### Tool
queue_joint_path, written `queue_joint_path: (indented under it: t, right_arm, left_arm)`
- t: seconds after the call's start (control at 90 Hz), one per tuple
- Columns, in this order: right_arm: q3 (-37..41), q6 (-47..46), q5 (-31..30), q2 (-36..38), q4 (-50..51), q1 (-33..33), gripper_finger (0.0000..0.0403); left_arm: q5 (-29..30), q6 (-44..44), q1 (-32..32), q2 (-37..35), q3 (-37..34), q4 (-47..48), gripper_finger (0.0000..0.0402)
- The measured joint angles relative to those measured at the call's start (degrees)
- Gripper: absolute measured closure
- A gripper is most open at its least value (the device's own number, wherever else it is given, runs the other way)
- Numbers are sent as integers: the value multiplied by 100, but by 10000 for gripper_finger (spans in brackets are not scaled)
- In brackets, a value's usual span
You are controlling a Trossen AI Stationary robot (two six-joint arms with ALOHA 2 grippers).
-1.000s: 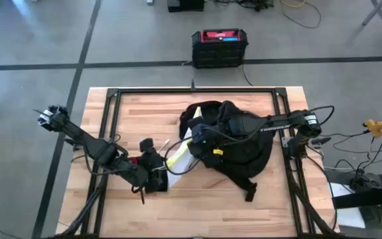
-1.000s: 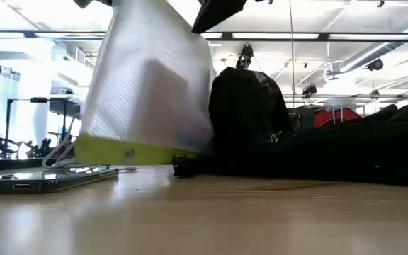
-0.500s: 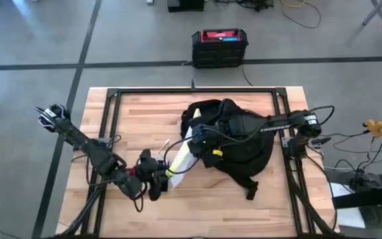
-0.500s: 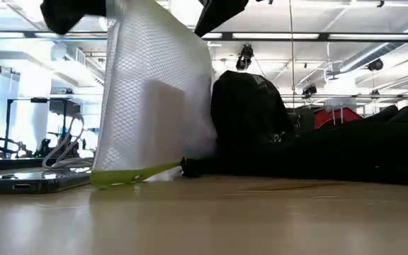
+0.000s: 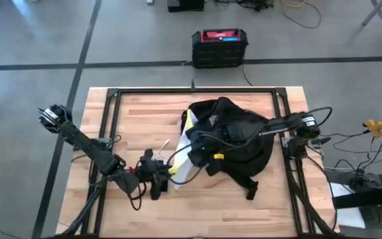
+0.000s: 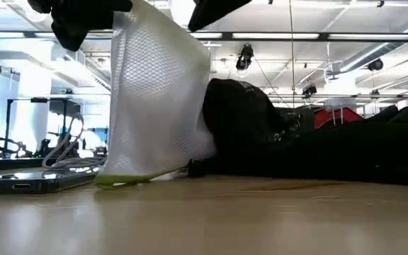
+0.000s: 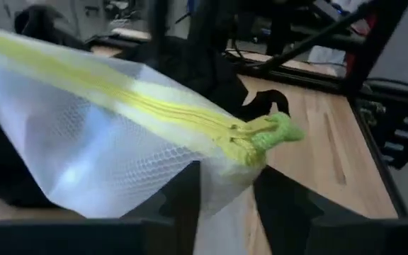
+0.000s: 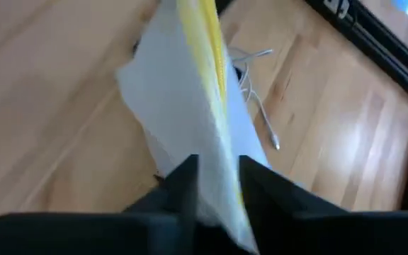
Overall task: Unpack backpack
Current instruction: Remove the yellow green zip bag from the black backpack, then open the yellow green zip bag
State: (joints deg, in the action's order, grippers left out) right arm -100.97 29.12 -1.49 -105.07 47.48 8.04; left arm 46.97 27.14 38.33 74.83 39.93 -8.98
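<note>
The black backpack (image 5: pixel 241 143) lies on its side at the table's middle right. A white mesh pouch (image 6: pixel 158 106) with a yellow zipper (image 7: pixel 154 103) hangs beside its left opening, held between both grippers. The pouch's yellow-green lower edge (image 6: pixel 129 180) reaches the table. My left gripper (image 5: pixel 159 178) is shut on one corner of the pouch. My right gripper (image 5: pixel 194 158) is shut on the pouch's upper edge, close to the backpack. Another yellow thing (image 5: pixel 190 123), over the backpack, is part of my right arm. My left gripper pinches the pouch's corner (image 7: pixel 222 177) between its two fingers, just beside the zipper's end and its green pull tab (image 7: pixel 278 131). The fingers come from the table's left side. My right gripper pinches the pouch's edge (image 8: pixel 214 166) next to the yellow zipper between its two fingers, from above, pointing down. The pouch hangs below the fingers with its lower edge on the wood.
A thin white cable (image 8: pixel 261 120) lies on the wood near the pouch. A flat dark device (image 6: pixel 27 183) lies on the table at the left of the low view. Black frame rails (image 5: pixel 111 113) border the table. A black box with a red top (image 5: pixel 219 46) stands on the floor beyond the far edge.
My right gripper has moved a little toward the table's near edge and left with the pouch. The pouch, which hung with its lower edge level and clear of the table, has tilted and sunk, and that edge now touches the wood. The backpack's top has shifted slightly.
</note>
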Motion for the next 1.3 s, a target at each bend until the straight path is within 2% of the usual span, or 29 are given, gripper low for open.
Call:
queue_joint_path:
  t: [0.111,0.222,0.311,0.422,0.567,0.578,0.611,0.644,0.7,0.767,0.889,0.933,1.022,1.167,1.3]
  right_arm:
    - [-7,5,-2,-70,-265,-5,224]
    - [-101,121,160,-75,-306,-5,171]
    - [-144,125,612,-82,-338,-63,150]
    - [-175,55,1163,-221,-329,-172,143]
    - [-170,299,1199,-458,-323,-232,153]
    - [-168,317,1199,-470,-323,-239,154]
    - [-175,428,1223,-542,-346,-275,162]
    - [-179,468,1222,-571,-379,-307,171]
    - [-173,468,1126,-643,-395,-375,192]
    - [-170,455,758,-657,-497,-397,234]
    - [-173,645,95,-614,-677,-396,359]
    - [-173,731,-115,-606,-788,-379,384]
    - [-173,839,-1033,-555,-1020,-292,391]
    - [-162,1590,-3008,-420,-1485,-20,400]
    - [-162,2067,-4271,-247,-1877,251,402]
  left_arm:
    - [-172,-287,-2,0,45,-2,386]
    - [-491,-573,-2,0,48,-2,397]
    - [-653,-993,-1,0,73,10,400]
    - [-687,-1694,-2,0,302,214,401]
    - [-700,-2037,-3,-17,887,1246,401]
    - [-703,-2035,-4,-19,937,1410,401]
    - [-768,-1944,-4,26,1503,2809,401]
    - [-817,-1893,18,45,1726,2834,401]
    - [-847,-1734,15,48,2166,3505,402]
    - [-847,-1492,30,26,2549,4414,402]
    - [-854,-1269,29,-1,2962,5229,402]
    - [-813,-1266,28,-22,3069,5408,402]
    - [-745,-1179,26,-55,3191,5669,402]
    - [-275,-809,49,-129,3136,5997,402]
    - [90,-394,52,-237,2927,6212,400]
